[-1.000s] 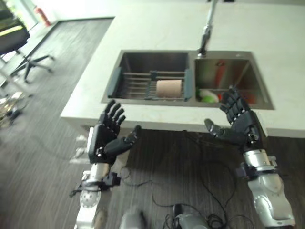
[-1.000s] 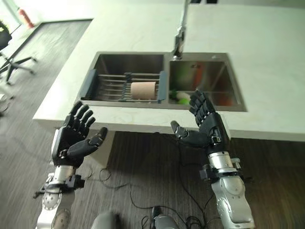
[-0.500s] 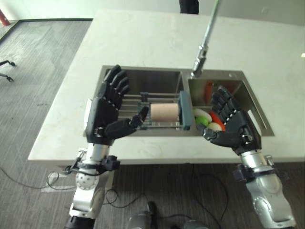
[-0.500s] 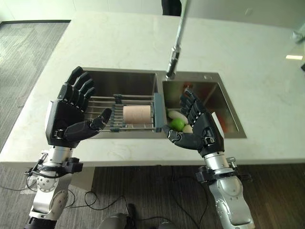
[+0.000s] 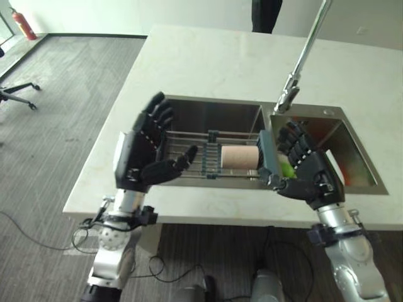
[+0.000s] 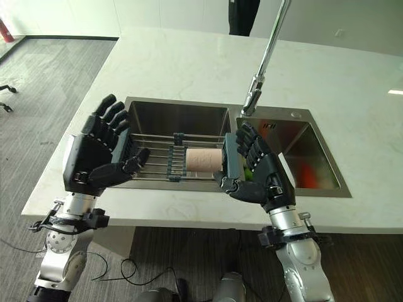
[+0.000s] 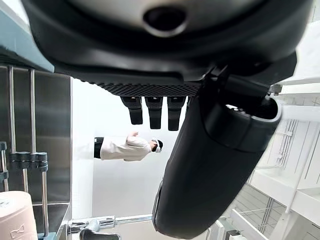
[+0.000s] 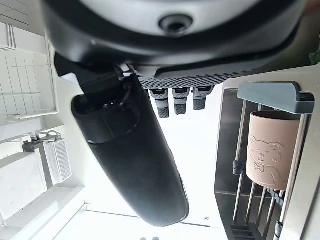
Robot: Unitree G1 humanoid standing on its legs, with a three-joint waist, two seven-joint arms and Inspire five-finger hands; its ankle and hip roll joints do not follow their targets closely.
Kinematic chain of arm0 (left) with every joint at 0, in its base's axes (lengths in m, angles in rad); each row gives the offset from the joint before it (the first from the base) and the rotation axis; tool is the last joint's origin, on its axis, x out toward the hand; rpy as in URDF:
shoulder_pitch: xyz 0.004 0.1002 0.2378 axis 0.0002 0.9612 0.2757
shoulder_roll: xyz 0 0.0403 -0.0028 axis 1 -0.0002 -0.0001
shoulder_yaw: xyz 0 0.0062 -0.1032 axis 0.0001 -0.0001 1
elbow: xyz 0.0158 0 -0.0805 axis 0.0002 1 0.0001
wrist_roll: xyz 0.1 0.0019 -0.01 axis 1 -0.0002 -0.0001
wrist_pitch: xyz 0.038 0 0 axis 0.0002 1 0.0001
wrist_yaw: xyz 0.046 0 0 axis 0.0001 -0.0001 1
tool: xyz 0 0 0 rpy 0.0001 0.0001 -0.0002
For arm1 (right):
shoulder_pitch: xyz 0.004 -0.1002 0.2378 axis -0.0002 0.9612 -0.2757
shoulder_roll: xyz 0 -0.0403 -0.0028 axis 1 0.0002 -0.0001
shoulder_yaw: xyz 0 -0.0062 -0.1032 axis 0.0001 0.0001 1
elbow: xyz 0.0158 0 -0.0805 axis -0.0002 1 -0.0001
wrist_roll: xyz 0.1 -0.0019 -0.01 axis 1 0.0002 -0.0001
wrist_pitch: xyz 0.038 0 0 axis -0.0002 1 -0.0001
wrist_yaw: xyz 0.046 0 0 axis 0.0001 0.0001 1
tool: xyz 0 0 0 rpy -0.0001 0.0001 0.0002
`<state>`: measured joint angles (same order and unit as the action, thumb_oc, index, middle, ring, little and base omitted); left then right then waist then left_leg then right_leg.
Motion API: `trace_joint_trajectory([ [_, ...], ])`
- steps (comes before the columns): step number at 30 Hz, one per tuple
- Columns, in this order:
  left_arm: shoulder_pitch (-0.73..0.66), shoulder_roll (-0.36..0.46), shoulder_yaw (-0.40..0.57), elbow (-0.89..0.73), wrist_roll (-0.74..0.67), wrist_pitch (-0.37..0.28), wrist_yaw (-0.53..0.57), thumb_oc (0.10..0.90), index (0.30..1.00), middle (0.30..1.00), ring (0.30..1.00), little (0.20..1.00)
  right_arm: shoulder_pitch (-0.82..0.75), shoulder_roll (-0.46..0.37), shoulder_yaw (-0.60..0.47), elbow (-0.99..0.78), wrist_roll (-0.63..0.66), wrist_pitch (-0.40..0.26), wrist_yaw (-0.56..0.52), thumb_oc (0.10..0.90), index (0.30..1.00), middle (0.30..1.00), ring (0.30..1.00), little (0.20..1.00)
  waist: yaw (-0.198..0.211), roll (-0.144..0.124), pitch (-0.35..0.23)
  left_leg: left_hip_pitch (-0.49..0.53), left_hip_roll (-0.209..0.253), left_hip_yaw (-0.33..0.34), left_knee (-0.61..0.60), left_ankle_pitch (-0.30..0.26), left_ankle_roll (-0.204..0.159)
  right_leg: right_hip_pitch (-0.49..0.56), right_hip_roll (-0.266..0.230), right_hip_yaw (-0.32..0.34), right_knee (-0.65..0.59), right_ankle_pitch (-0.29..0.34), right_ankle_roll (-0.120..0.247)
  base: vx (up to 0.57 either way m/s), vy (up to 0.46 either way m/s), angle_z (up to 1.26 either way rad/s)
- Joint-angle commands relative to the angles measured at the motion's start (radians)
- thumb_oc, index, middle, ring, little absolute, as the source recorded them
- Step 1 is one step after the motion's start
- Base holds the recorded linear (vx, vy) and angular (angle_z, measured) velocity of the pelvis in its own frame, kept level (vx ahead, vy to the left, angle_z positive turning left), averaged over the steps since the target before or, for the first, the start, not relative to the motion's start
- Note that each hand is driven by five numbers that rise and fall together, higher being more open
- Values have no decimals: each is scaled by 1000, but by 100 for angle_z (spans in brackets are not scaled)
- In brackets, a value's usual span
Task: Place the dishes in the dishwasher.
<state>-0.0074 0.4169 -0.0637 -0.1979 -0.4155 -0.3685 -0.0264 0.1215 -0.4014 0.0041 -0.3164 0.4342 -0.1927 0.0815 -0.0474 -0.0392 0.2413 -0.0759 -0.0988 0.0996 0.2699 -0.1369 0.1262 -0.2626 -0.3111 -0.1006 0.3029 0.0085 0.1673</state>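
Nearest you, both hands hang over the front edge of the surface (image 6: 189, 56), fingers spread wide and holding nothing: your left hand (image 6: 101, 157) at centre left of the frame, your right hand (image 6: 259, 173) at centre right. Between them the cup (image 6: 203, 160) lies on its side on the rack (image 6: 151, 157) across the left sink (image 6: 176, 119). Close unevenly and it could roll along the bars. Farther right, the toy fruit and vegetables (image 5: 286, 168) sit half hidden behind your right hand.

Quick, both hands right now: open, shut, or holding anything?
Left hand: open, fingers spread, holding nothing, above the sink rack.
Right hand: open, holding nothing, beside the pink cup on the rack.
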Motion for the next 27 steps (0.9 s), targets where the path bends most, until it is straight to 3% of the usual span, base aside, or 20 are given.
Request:
trace_joint_trajectory([
  [1, -41, 38, 9, -136, 46, -83, 45, 800, 900, 900, 900, 900, -104, -17, -11, -63, -2, -109, -34, 800, 900, 900, 900, 900, -3, -8, -96, 36, 96, -32, 30, -120, -141, 32, 29, -52, -3, 40, 36, 90, -183, -3],
  [10, -29, 33, 30, -130, 15, -53, 36, 800, 900, 900, 900, 900, -139, -49, -26, -62, 10, -104, -40, 800, 900, 900, 900, 900, -3, 1, -120, 65, 120, -43, 30, -131, -151, 49, 92, -21, -3, -9, 30, 83, -140, -10],
  [18, -5, 20, 60, -131, 6, -70, 27, 800, 900, 900, 900, 900, -137, -45, -34, -76, -13, -109, -8, 800, 900, 900, 900, 900, -7, 14, -133, 56, 140, -42, 30, -119, -163, 56, 124, -27, -3, -36, 14, 49, -64, -4],
  [19, -33, 10, 62, -109, -60, -59, 64, 800, 900, 900, 900, 900, -107, -6, -26, -38, -24, -130, -80, 800, 900, 900, 900, 900, 54, -5, -138, -27, 252, 113, 30, -57, -201, 142, -42, -224, -3, -29, 45, 27, -26, 4],
  [27, 19, 12, 87, -128, -61, -48, 60, 800, 900, 900, 900, 900, -89, -32, -53, -68, 9, -92, -58, 800, 900, 900, 900, 900, 45, 1, -150, -12, 279, 113, 30, -58, -213, 154, -12, -214, -3, -79, 43, 30, -25, 4],
])
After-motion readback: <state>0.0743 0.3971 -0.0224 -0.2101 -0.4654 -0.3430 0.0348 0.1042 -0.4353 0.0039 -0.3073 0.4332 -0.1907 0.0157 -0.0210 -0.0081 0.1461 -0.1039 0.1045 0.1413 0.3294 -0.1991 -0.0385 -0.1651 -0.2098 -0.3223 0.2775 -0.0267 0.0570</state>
